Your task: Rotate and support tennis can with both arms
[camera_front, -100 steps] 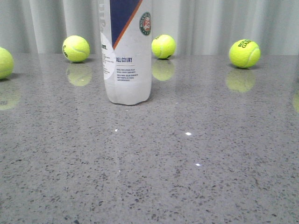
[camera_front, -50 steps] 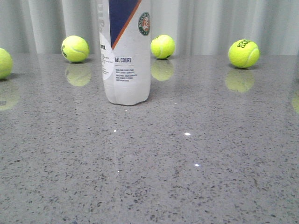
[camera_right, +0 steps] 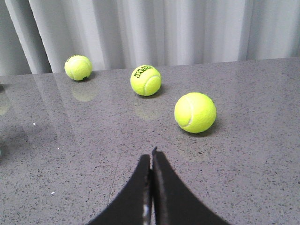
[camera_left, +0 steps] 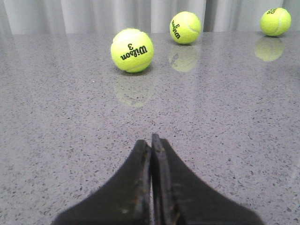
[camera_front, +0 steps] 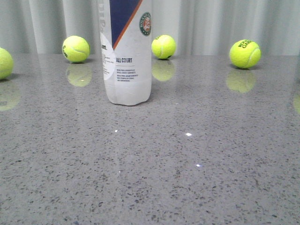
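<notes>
Front view — tennis can (camera_front: 127,61) upright

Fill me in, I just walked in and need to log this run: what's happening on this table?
Nothing is being handled yet. The tennis can stands upright on the grey table, with tennis balls scattered behind it. The left gripper and right gripper are both shut and empty, low over bare tabletop, neither touching the can.

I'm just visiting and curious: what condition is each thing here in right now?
tennis can: upright on the table, nothing holding it
left hand: shut, empty, over bare table
right hand: shut, empty, over bare table
tennis balls: resting loose on the table, apart from the can
</notes>
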`<state>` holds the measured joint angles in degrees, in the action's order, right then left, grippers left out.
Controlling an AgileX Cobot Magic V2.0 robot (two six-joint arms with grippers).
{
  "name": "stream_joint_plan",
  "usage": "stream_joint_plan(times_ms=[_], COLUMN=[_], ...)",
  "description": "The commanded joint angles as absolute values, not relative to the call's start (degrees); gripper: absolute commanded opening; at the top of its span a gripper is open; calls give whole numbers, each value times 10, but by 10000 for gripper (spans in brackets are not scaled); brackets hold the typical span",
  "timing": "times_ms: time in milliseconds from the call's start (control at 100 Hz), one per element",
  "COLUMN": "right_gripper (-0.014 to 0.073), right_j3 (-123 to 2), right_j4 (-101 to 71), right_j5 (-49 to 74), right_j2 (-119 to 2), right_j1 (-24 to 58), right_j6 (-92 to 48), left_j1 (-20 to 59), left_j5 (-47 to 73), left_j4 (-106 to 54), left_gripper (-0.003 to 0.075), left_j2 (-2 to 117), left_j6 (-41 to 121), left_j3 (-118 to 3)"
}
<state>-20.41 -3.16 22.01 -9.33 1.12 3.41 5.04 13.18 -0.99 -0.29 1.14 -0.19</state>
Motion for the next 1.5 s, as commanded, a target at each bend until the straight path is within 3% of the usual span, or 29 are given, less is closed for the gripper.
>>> stream_joint_plan(times_ms=[0, 580, 940, 1290, 1490], right_gripper=[-66, -66, -66, -66, -66], right_j3=[-217, -213, -96, 4, 5], right_j4=[-32, -32, 38, 16, 16], right_j5=[177, 173, 0, 23, 24], right_j2=[-99, -99, -96, 22, 19], right_j1=[8, 8, -36, -37, -37], right_j6=[31, 31, 31, 31, 31], left_j1=[49, 49, 49, 49, 49], left_j5=[93, 93, 93, 93, 93], left_j4=[-14, -14, -14, -14, -14], left_gripper=[-21, -21, -21, -21, -21], left_j2=[-25, -25, -25, -25, -25], left_j6=[12, 12, 12, 12, 12], left_j3=[26, 26, 26, 26, 26])
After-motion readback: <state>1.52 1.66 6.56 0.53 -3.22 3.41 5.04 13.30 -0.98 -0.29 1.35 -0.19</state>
